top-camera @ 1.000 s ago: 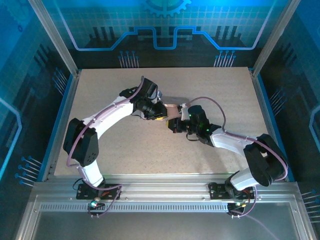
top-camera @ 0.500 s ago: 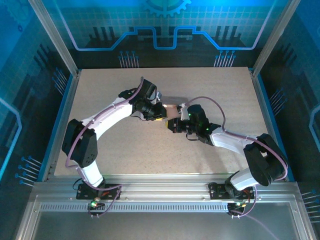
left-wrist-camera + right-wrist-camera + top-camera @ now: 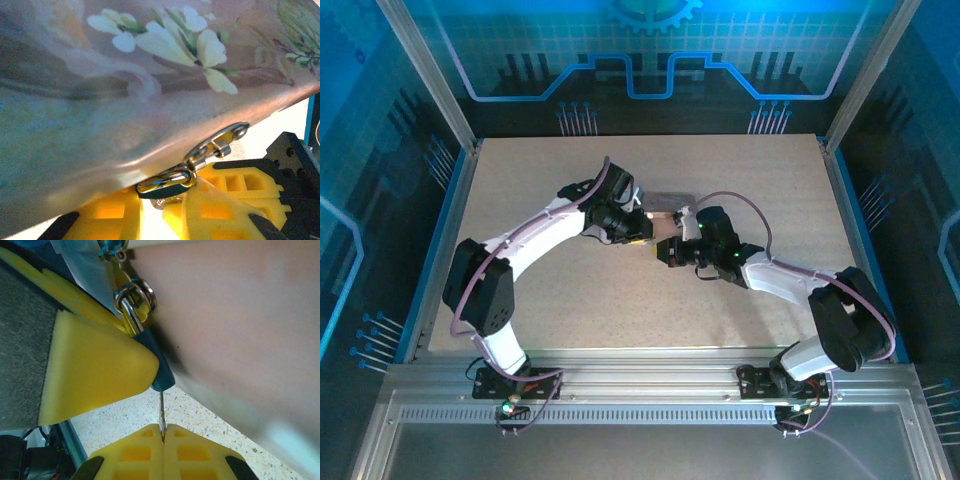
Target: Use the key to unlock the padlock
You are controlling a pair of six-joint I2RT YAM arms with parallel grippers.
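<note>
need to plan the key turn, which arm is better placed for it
right: the right gripper is shut on the key, its tip at the padlock that the left gripper holds

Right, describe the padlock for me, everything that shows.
The padlock is small, with a dark teal body and a shiny silvery shackle looped through a metal ring on the pink tin. It sits close against the tin's wall. The left gripper clamps its body between yellow fingers. The thin key, pinched by the right gripper, meets its bottom end. Whether the shackle has released cannot be told.
</note>
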